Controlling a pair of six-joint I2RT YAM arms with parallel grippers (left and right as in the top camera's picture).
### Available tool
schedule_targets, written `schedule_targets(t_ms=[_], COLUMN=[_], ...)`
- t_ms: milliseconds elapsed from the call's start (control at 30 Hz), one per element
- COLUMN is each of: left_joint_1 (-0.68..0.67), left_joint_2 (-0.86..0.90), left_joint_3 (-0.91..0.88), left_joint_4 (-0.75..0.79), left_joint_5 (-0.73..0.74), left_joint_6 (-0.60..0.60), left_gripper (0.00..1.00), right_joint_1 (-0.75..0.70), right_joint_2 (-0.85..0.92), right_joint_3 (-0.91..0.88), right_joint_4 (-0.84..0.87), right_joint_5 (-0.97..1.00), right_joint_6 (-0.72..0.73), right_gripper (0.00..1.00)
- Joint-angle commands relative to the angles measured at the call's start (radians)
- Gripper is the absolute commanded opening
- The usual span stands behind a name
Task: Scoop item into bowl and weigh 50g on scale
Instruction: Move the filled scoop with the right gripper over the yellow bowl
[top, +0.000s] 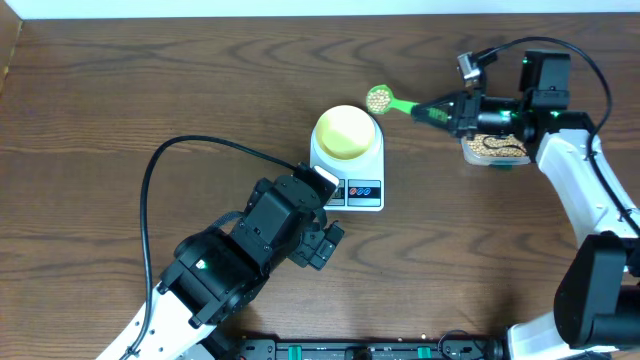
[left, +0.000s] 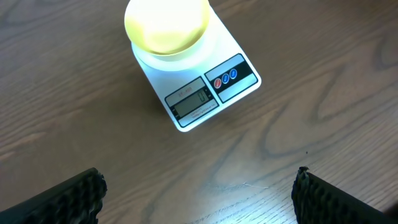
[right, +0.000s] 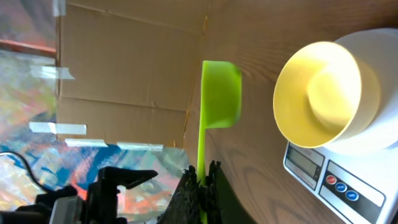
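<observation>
Jaws of the right gripper (right: 200, 184) pressed together on the thin handle of the green scoop (right: 221, 93), near the handle's end. Scoop cup carries a heap of beans (top: 378, 97); seen from above it sits just beside the far-right rim of the bowl (top: 346, 132), not yet over it. Bowl stands on the scale (top: 350, 178) and looks empty in every view. More beans lie in the clear tub (top: 495, 149) under the right wrist.

Left gripper (left: 199, 199): jaws wide apart, nothing between them, over bare table (top: 150, 90) just beside the scale's display edge.

Step in hand, as judged: carry and tip.
- Keep the cup level until it is over the bowl's middle.
- Roll the wrist slowly so the beans trickle, not dump.
- Keep the scoop off the rim; a touch would likely upset the reading or shift the bowl.
- Pour low. Round, hard beans probably bounce and roll off.

Materials and shapes:
- Beans: small, round, tan-yellow, loose.
- Scoop: bright green, apparently plastic, round cup on a flat narrow handle.
- Bowl: pale yellow, smooth, round, narrower than the scale.
- Scale: white, glossy, rounded rectangle; grey display (left: 193, 99), digits too small to read; red and blue buttons (left: 224, 78) beside it.
- Table: brown wood grain, matte.
- Left pads (left: 68, 199): black, ridged.
</observation>
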Motion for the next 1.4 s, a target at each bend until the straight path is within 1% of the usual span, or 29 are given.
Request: schedule_targets(t_ms=[0, 167, 333, 533, 567, 833, 933, 1133, 1367], left_joint_1=[0.004, 0.004, 0.004, 0.004, 0.004, 0.004, 0.004, 0.004, 0.004], left_joint_2=[-0.010, -0.010, -0.010, -0.010, -0.010, -0.010, -0.010, -0.010, -0.010], left_joint_3=[0.031, 0.031, 0.031, 0.031, 0.031, 0.031, 0.031, 0.031, 0.031], left_joint_4=[0.001, 0.001, 0.001, 0.001, 0.001, 0.001, 0.001, 0.001, 0.001], left_joint_5=[-0.020, -0.020, -0.020, -0.020, -0.021, -0.020, -0.020, -0.020, -0.020], left_joint_6=[0.017, 0.017, 0.017, 0.017, 0.017, 0.017, 0.017, 0.017, 0.017], left_gripper=[0.98, 0.98, 0.98, 0.98, 0.98, 0.98, 0.98, 0.98, 0.98], right_joint_1=[0.062, 0.129, 0.192, 0.231, 0.246, 0.304, 0.319, 0.369, 0.429], right_joint_2=[0.003, 0.003, 0.003, 0.003, 0.003, 0.002, 0.002, 0.002, 0.002], right_joint_3=[0.007, 0.007, 0.007, 0.007, 0.007, 0.009, 0.029, 0.122, 0.196], right_joint_4=[0.006, 0.004, 0.004, 0.004, 0.004, -0.019, -0.052, -0.188, -0.269], right_joint_5=[0.088, 0.208, 0.377, 0.489, 0.533, 0.617, 0.656, 0.824, 0.970], right_joint_6=[0.010, -0.045, -0.104, -0.156, -0.174, -0.240, -0.272, -0.363, -0.431], right_gripper=[0.01, 0.01, 0.01, 0.01, 0.01, 0.01, 0.02, 0.02, 0.02])
